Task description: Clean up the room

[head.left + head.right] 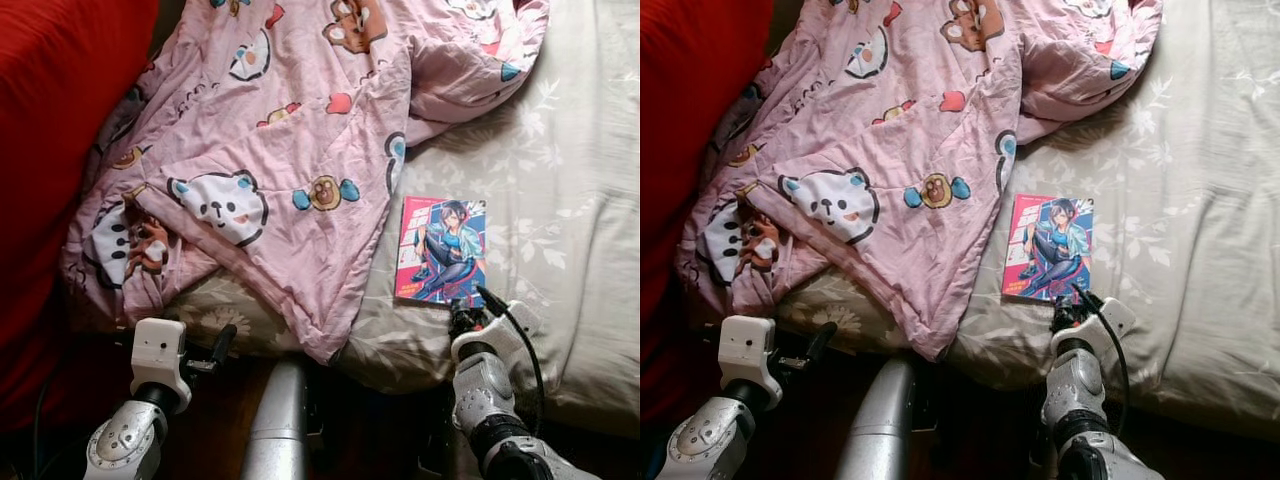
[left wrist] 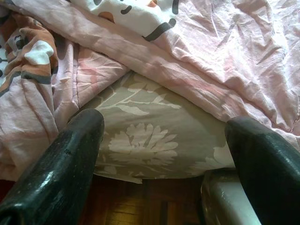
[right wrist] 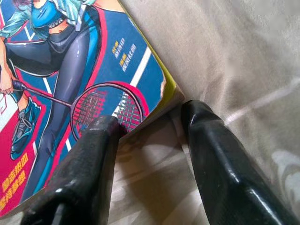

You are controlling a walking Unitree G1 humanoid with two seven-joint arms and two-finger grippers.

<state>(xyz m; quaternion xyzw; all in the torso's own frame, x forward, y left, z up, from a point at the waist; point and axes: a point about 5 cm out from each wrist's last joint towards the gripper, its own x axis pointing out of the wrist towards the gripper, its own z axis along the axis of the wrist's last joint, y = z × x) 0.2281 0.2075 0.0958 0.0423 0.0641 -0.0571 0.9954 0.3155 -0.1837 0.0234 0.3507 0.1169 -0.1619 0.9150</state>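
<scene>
reaching at the near corner of the comic book (image 1: pixel 441 250), the right hand (image 3: pixel 152 124) stands open, one finger lying on the cover's edge and the other on the floral bed sheet (image 1: pixel 580 200) just past the corner. the book lies flat on the bed beside the pink cartoon blanket (image 1: pixel 290 130). a good grasp likely needs one finger slid beneath the cover so both pinch the corner, not just the sheet. the left hand (image 2: pixel 161 154) waits open at the mattress edge, below the blanket's hem.
</scene>
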